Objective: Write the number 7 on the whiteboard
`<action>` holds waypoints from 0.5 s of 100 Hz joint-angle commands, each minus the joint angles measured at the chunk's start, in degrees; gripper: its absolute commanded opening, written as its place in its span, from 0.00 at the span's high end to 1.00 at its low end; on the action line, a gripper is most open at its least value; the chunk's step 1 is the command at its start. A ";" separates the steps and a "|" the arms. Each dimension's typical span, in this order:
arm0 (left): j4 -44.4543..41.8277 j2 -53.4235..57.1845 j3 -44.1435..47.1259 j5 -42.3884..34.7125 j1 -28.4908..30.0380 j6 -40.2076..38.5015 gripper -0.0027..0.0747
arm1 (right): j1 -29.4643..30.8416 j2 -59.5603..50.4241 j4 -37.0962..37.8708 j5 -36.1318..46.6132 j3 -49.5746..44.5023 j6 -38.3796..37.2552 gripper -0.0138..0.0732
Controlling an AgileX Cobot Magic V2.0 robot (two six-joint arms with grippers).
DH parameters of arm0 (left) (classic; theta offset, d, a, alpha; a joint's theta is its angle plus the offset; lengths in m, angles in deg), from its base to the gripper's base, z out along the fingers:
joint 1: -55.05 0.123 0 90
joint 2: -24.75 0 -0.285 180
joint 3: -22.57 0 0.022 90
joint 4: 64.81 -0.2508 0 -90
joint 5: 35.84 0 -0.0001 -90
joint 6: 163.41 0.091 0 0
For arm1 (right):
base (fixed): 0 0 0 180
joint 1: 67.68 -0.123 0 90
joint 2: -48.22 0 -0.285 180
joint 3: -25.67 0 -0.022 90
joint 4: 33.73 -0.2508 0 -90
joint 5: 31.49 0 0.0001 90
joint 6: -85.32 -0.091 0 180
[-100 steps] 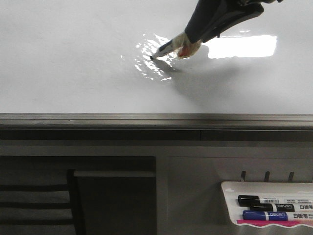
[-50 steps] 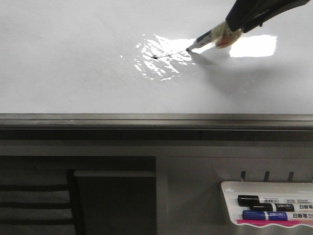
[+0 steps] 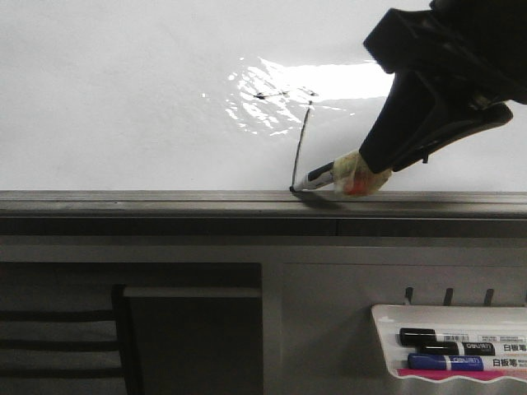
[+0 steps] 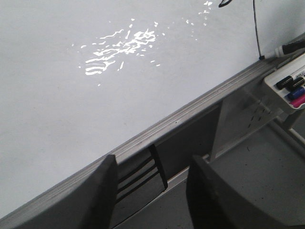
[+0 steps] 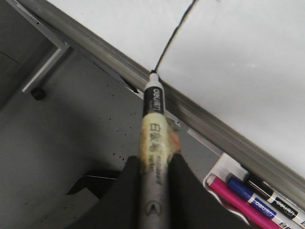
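Note:
The whiteboard [image 3: 123, 99] fills the upper front view, with a light glare near the middle. The number 7 [image 3: 301, 148] is on it: a short top bar and a long slanted downstroke that reaches the grey lower edge [image 3: 165, 202]. My right gripper [image 3: 375, 169] is shut on a marker [image 3: 325, 177] whose tip touches the foot of the stroke. The right wrist view shows the right gripper [image 5: 152, 164], the marker [image 5: 153, 119] and the stroke [image 5: 174, 38]. My left gripper [image 4: 152, 167] is open and empty, off the board below its edge. The downstroke [image 4: 256, 28] also shows in the left wrist view.
A white marker tray [image 3: 387, 317] hangs below the board at the right, holding black, blue and pink markers [image 5: 238, 200]. A dark slatted frame [image 3: 58, 337] sits below the edge at the left.
My right gripper drew the top bar from left to right, then came down to the board's lower edge, drawing the long downstroke.

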 commanded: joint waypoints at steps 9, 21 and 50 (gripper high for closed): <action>2.46 -1.54 -3.14 -2.48 -1.91 0.45 0.56 | 0.23 -3.43 0.33 4.90 4.21 -0.28 0.86; 3.04 -5.20 -6.29 0.51 -6.24 4.94 0.56 | -0.42 -5.04 0.23 3.20 6.06 -0.06 0.86; 3.31 -20.39 -17.38 2.71 -20.58 14.58 0.56 | -4.96 -7.18 0.23 -13.77 11.31 24.95 0.86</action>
